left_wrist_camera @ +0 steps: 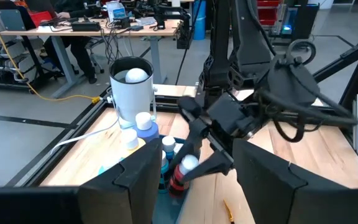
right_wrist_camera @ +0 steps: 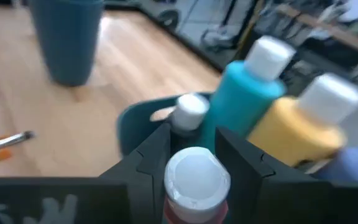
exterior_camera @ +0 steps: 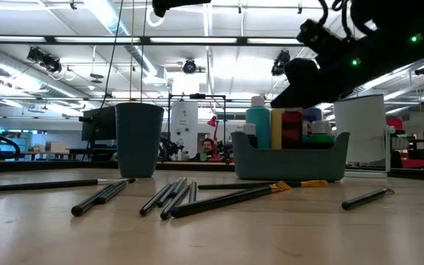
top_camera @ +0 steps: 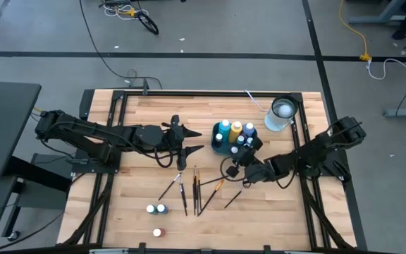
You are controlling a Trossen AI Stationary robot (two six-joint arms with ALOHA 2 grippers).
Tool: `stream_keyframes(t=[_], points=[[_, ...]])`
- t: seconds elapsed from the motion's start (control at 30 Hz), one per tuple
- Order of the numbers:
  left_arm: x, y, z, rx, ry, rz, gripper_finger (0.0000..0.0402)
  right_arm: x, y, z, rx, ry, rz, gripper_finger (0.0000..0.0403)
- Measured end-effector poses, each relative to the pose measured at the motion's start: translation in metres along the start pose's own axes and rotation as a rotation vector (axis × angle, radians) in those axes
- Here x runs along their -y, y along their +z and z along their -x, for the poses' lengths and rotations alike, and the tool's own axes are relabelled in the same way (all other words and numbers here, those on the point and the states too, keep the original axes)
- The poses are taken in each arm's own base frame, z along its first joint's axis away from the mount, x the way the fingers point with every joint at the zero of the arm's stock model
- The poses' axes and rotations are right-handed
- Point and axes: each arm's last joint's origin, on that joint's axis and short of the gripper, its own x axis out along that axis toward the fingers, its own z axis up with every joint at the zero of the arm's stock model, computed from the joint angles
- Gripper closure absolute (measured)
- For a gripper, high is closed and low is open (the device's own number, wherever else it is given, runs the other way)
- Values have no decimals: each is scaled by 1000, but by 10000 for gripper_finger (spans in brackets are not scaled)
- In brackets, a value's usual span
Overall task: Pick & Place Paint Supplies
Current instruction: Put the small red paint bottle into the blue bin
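A teal caddy (top_camera: 219, 144) at the table's middle holds several white-capped paint bottles, among them a turquoise one (right_wrist_camera: 241, 93) and a yellow one (right_wrist_camera: 297, 134). My right gripper (top_camera: 246, 151) is at the caddy's near right corner, shut on a red bottle (right_wrist_camera: 194, 186). Above the table to the caddy's left, my left gripper (top_camera: 186, 139) hovers open and touches nothing. Several dark-handled brushes (top_camera: 192, 189) lie flat on the wood near the front. Two bottles (top_camera: 156, 209) and a red one (top_camera: 158, 231) stand there too. My right gripper pinches the red bottle between its two fingers (right_wrist_camera: 151, 155), just under the white cap (left_wrist_camera: 189, 163). The fingers come slanting from the table's near right, almost level. The bottle leans toward my right gripper with its lower part (exterior_camera: 291, 131) inside the caddy's walls; whether its bottom rests there I cannot tell.
A white jar (top_camera: 282, 113) stands at the far right, behind the caddy. A teal cup (exterior_camera: 138, 136) stands to the caddy's left. One brush with an orange ferrule (exterior_camera: 300, 185) lies just in front of the caddy. Bare wood lies along the table's left side.
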Motion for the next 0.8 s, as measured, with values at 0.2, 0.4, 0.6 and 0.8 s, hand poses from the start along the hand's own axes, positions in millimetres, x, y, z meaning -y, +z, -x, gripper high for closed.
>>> stream_keyframes(t=[0.2,0.4,0.6,0.8], points=[[0,0,0,0,0,0,194,6,-12,-5,-106,22,3,280],[0,0,0,0,0,0,194,7,-16,-5,-137,35,36,279],[0,0,0,0,0,0,194,7,-16,-5,-137,37,54,229],[0,0,0,0,0,0,194,5,-16,-2,-131,54,87,187]])
